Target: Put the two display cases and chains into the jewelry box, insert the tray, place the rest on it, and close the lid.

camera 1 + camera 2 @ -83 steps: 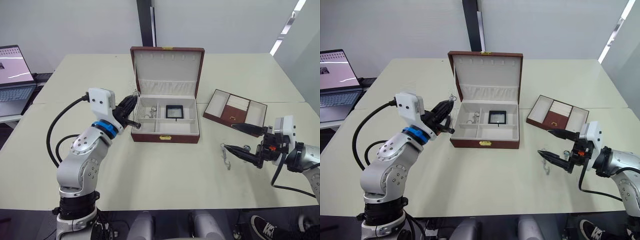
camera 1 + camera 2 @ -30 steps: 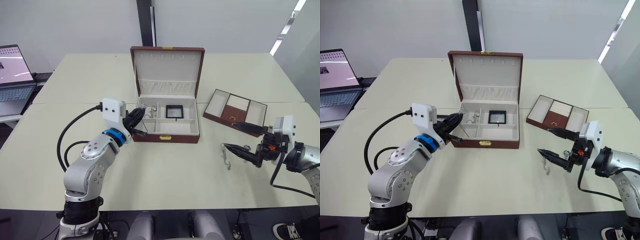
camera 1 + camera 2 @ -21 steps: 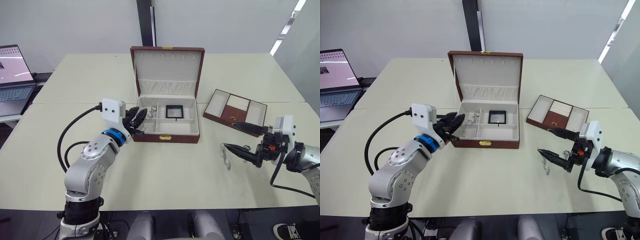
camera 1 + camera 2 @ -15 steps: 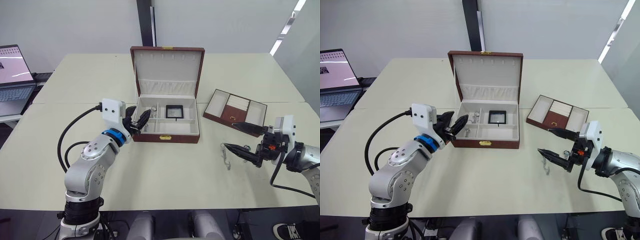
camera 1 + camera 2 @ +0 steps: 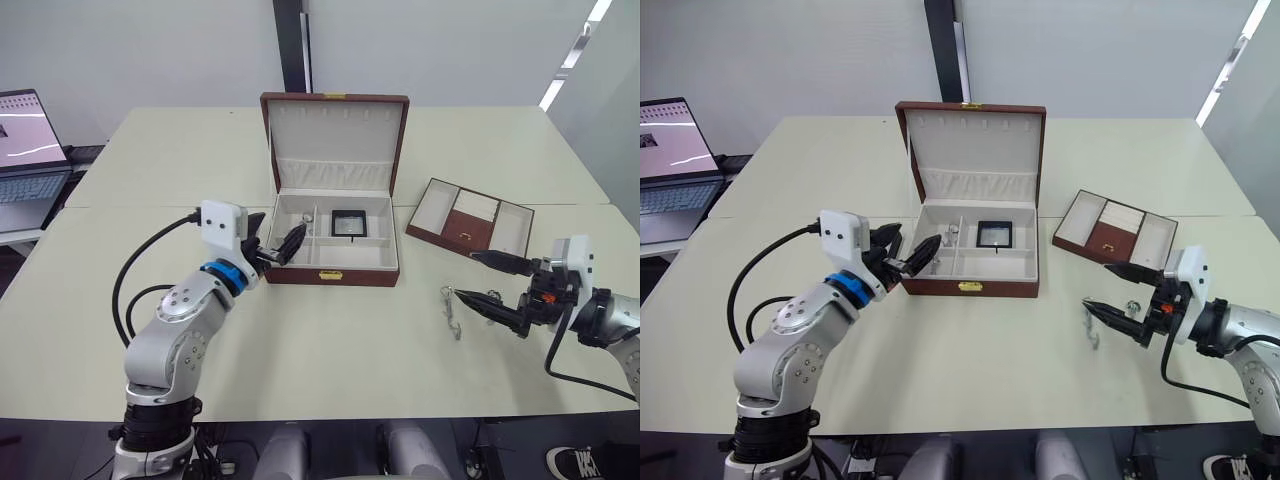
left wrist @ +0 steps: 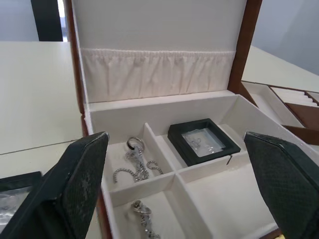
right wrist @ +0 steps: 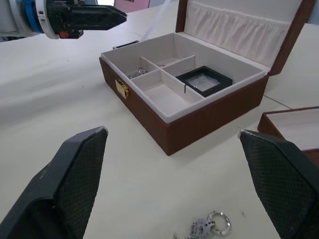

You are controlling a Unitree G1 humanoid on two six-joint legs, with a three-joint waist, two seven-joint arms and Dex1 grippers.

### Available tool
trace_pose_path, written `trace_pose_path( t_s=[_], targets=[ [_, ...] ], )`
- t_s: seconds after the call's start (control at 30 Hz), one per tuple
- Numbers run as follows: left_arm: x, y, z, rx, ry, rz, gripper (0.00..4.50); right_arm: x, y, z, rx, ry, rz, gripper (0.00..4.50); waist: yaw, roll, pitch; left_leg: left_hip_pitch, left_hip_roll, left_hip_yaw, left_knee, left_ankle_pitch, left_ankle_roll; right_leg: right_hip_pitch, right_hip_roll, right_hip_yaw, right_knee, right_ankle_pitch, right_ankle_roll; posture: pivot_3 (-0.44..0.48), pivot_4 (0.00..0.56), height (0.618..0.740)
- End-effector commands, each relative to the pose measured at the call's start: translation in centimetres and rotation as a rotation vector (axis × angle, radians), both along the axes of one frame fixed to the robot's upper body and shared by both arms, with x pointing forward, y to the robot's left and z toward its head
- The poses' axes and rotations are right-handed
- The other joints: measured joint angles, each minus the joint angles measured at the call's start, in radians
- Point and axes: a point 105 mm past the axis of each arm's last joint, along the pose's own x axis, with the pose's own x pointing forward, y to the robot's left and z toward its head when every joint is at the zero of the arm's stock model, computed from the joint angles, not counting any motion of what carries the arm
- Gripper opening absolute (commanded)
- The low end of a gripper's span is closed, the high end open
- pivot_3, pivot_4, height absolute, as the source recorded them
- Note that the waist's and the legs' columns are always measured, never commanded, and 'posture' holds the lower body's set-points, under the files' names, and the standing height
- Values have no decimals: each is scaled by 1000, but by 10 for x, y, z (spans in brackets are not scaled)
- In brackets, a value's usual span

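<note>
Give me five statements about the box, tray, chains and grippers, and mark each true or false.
1. The lid of the jewelry box stands open. True.
2. A display case lies in a rear compartment of the box. True.
3. The tray is already inside the box. False: it sits on the table to the box's right.
4. The right gripper is shut on a chain. False: it is open, and the chain on the table lies by its lower finger.
5. The left gripper is open. True.

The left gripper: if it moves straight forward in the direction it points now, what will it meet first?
Probably the jewelry box: the left gripper, open, points at its left wall, toward the compartments holding chains. Depth is hard to judge.
</note>
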Motion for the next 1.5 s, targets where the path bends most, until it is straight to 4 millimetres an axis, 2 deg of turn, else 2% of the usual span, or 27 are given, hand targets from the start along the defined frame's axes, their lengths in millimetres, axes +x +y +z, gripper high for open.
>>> trace_pose_path(
  t_s=[0.03,0.2,0.47,0.7,0.9,1.07,1.5],
  targets=[
    [-10,16,2,32,-3,-66,4481,3,-21,9,-10,-46,-75,4500,-2,0,0,0,0,0,0,0,0,0,0,0,0,0,0,0,150,740],
    [-18,46,-12,95,65,-101,4481,8,-46,5,-10,-39,-176,4500,-2,0,0,0,0,0,0,0,0,0,0,0,0,0,0,0,150,740],
    [-31,120,-31,270,156,-3,4481,13,-93,-11,-35,16,-356,4500,-3,1,0,0,0,1,-1,0,0,-1,0,1,0,0,0,0,150,740],
    [-45,177,-39,407,209,113,4481,21,-118,-25,-49,20,-460,4500,-5,1,1,0,1,1,-1,0,0,-1,0,1,0,0,0,0,150,740],
    [-57,213,-40,432,222,214,4481,26,-133,-37,-70,15,-516,4500,-5,2,1,0,1,2,-2,0,0,-2,0,1,0,0,-1,0,150,740],
    [-63,227,-45,397,220,270,4481,28,-141,-42,-71,15,-540,4500,-6,2,1,0,1,2,-2,0,0,-2,0,1,0,0,-1,0,150,740],
    [-61,226,-57,362,218,298,4481,30,-145,-42,-66,16,-553,4500,-6,2,1,0,1,2,-2,0,0,-2,0,1,1,0,-1,0,150,740]
  ],
)
